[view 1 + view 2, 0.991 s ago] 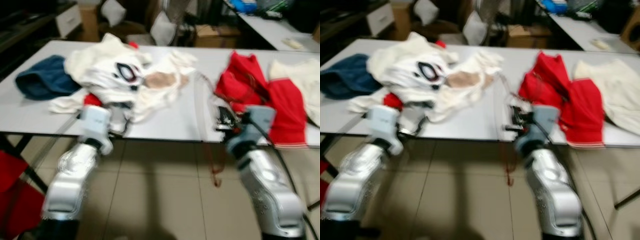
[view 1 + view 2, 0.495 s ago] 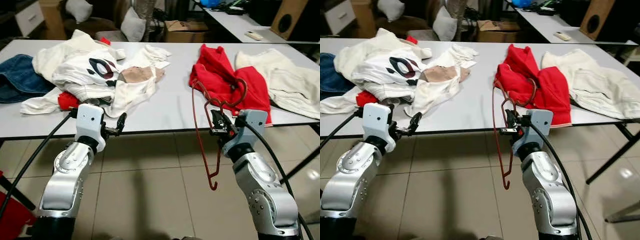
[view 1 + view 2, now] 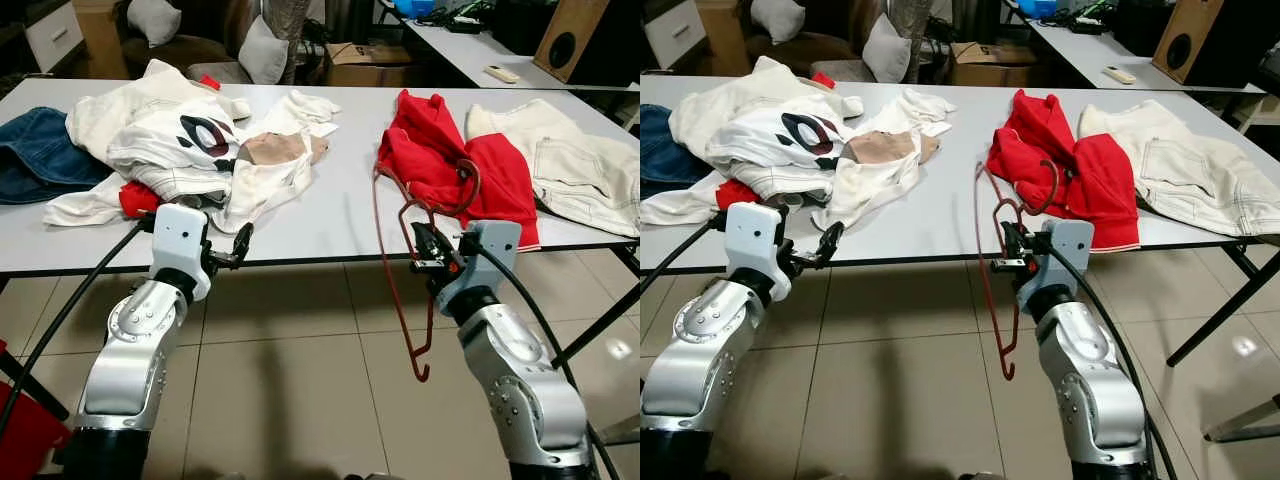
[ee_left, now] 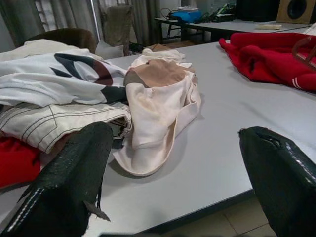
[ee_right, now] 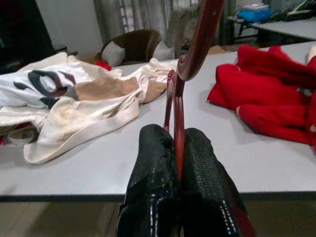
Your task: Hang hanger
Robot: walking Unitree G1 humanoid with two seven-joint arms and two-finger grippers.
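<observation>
The right gripper (image 3: 422, 250) was clamped on a dark red hanger (image 3: 402, 262); in the right wrist view its two black fingers (image 5: 153, 170) pressed together with the hanger's thin bar pinched between them. The gripper was raised before the near edge of the table (image 3: 350, 215), at about table height. The hanger stood roughly upright in the grip: its hook curled above the gripper, in front of the red garment (image 3: 450, 165), while its lower part hung down past the table edge over the tiled floor (image 3: 300, 400) and ended in a small upturned tip.

The left gripper (image 3: 238, 246) was open and held nothing. In the left wrist view its fingers (image 4: 69, 182) stood wide apart, pointing across the table at the clothes. It was poised at the near table edge, just below a heap of white clothes (image 3: 190, 140).

On the table, the white heap lay at the robot's left. It included a piece with a dark printed ring, a tan patch (image 3: 280, 148) and a bit of red cloth (image 3: 138, 198) at its near side. A blue garment (image 3: 40, 155) lay at the far left. The red garment lay right of centre, directly behind the hanger. A cream garment (image 3: 565, 165) with stitched seams lay beside it at the far right, near that end of the table.

Beyond the table stood a second table (image 3: 480, 60), cardboard boxes (image 3: 360, 62), cushions (image 3: 262, 50) and a wooden speaker (image 3: 570, 35).
</observation>
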